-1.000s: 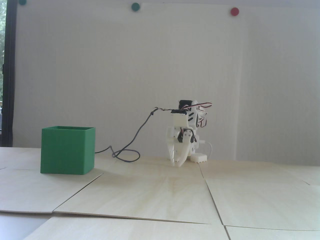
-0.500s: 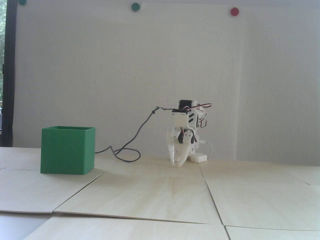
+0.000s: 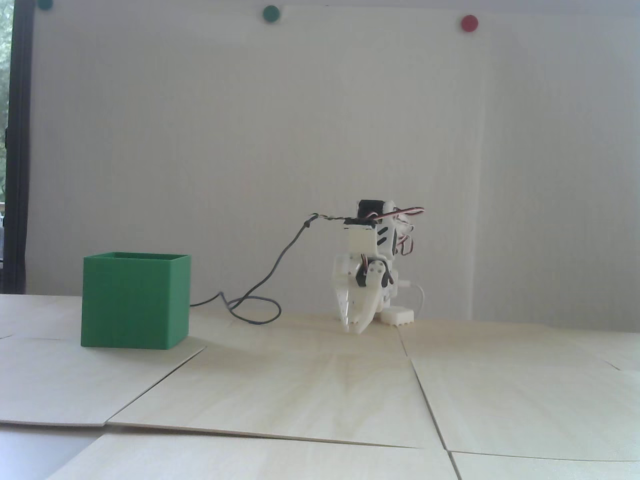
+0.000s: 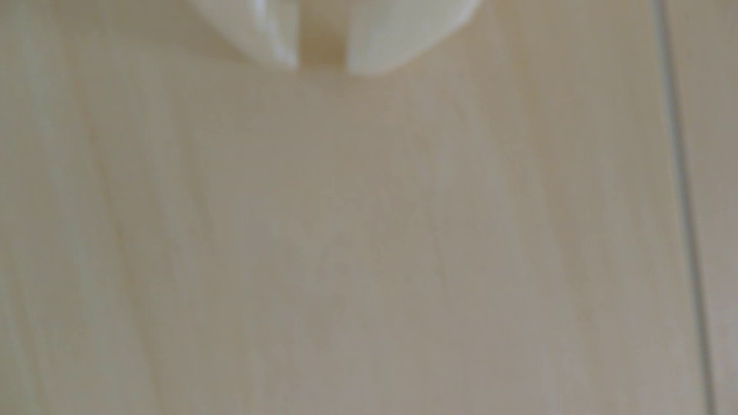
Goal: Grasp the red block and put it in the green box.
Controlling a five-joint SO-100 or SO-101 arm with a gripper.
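Note:
The green box [image 3: 135, 302] stands on the wooden table at the left of the fixed view, open side up. The red block shows in neither view. My white gripper [image 3: 354, 327] is folded down in front of the arm's base, right of the box and well apart from it, with its tips close to the table. In the wrist view the gripper [image 4: 321, 66] comes in from the top edge. Its two white fingertips [image 4: 371, 48] stand almost together with only a thin slit of bare wood between them, and they hold nothing.
A grey cable [image 3: 260, 287] loops on the table between the box and the arm. A white toothed part [image 3: 398, 316] lies at the arm's base. Seams between the wooden panels [image 4: 687, 207] cross the table. Green [image 3: 271, 13] and red [image 3: 469, 23] dots sit on the wall.

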